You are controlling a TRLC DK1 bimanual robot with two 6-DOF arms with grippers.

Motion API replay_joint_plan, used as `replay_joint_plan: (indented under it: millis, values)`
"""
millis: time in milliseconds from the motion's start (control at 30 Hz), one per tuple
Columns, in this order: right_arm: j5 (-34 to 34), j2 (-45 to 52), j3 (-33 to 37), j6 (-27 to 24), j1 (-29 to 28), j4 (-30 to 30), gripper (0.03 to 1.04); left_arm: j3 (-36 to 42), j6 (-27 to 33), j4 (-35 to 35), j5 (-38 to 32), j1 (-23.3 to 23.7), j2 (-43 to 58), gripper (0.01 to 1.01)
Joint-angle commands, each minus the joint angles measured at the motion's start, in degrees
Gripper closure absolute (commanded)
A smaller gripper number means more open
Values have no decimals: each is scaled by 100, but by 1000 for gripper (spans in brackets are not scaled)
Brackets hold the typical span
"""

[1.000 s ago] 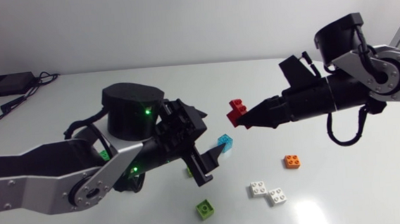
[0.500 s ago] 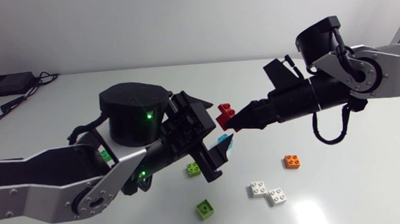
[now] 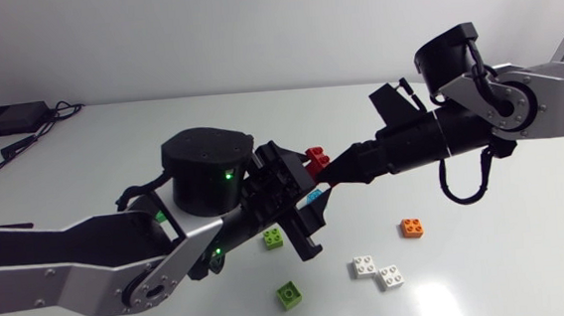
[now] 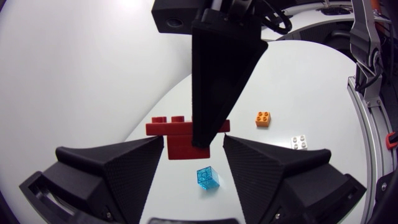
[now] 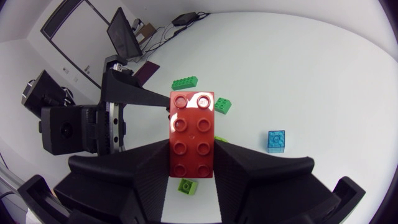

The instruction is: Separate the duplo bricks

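Right jaws clamped on red bricks [image 5: 191, 134], left jaws wide (flanking them)

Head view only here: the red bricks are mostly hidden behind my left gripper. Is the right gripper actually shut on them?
Observer: Yes. In the right wrist view the right gripper has its fingers against the red bricks from both sides, studs facing the camera.
Operator: Has the left gripper got them too?
Observer: Not yet. The left wrist view shows the left gripper open, its fingers flanking the lower red brick, with a gap on at least one side.
Operator: Anything underneath?
Observer: A blue brick lies on the table, below the gap between the left fingers.
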Motion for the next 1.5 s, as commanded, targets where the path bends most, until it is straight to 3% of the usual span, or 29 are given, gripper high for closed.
replay_joint_plan:
  millis: [0,300,433,600,833,1133,1467]
  values:
    - [-54,55,88,144,43,66,821,-40,37,117,-67,-46,148,454]
    - [-80,11,71,179,61,66,821,21,37,143,-138,-55,209,508]
    - [-115,-16,36,179,52,66,821,65,28,187,-199,-63,262,643]
    - [-194,-16,-8,170,34,74,816,92,19,213,-252,-98,288,656]
    - [-247,-60,-35,170,26,74,662,83,28,249,-270,-107,306,662]
    - [-318,-271,-44,153,-97,66,315,65,63,249,-322,-116,315,666]
    - [-388,-385,-52,-5,-431,-49,334,-58,107,249,-322,-55,148,666]
